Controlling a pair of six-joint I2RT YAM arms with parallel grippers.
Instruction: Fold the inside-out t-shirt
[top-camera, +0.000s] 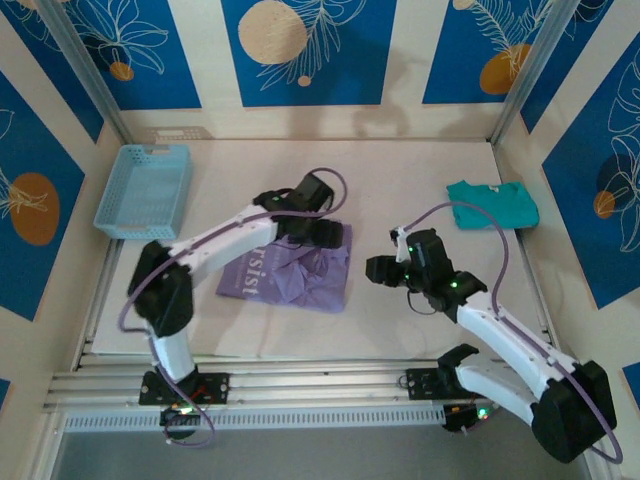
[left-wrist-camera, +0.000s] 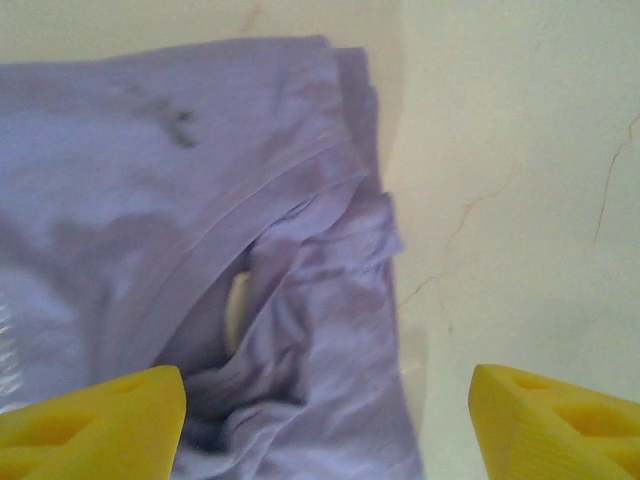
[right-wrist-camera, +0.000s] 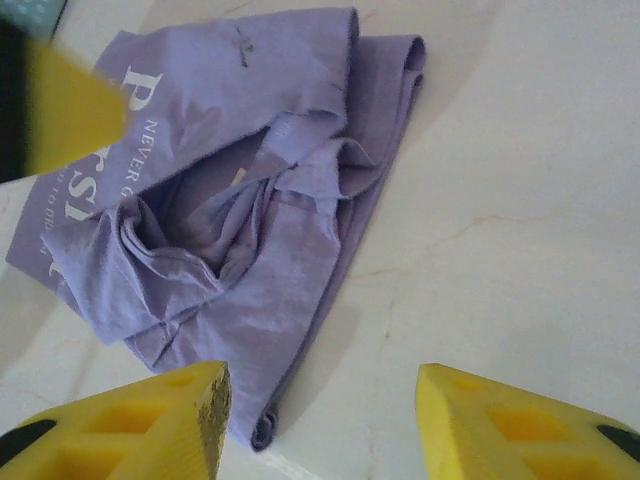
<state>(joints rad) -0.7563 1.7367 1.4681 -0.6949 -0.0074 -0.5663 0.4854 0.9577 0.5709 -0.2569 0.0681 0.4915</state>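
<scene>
Just beneath spread left gripper (left-wrist-camera: 325, 430): t-shirt (left-wrist-camera: 150, 180), unheld.

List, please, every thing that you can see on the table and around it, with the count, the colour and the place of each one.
soft fabric t-shirt with white lettering: one, lavender-purple, crumpled and partly folded, middle of the table.
plastic lattice basket: one, light blue, far left part of the table.
small folded shirt: one, teal-green, far right part of the table.
table: one, cream-white, under all things.
wall panels: several, blue with white leaf drawings and orange circles, around the table.
left gripper: one, yellow fingers, open, over the t-shirt's edge.
right gripper: one, yellow fingers, open, right of the t-shirt, holding nothing.
</scene>
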